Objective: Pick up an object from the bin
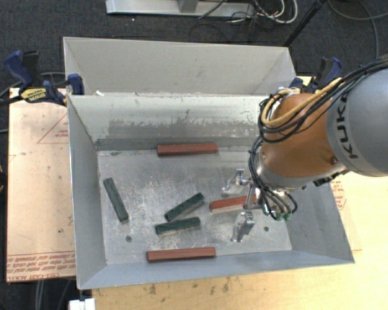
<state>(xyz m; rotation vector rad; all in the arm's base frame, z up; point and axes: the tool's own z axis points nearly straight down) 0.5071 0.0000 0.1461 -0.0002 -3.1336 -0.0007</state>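
Looking at the bin's (148,179) right side, you see the gripper (240,206) spread wide, straddling a short reddish-brown bar (222,205) on the floor.

- Reddish-brown bar (224,205): short, rectangular, lying flat (long axis roughly left-right).
- Location: bin (148,192) floor, right of centre, between the gripper (241,206) fingers.

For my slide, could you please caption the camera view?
Open jaws straddle a short red-brown bar, right side of the bin.
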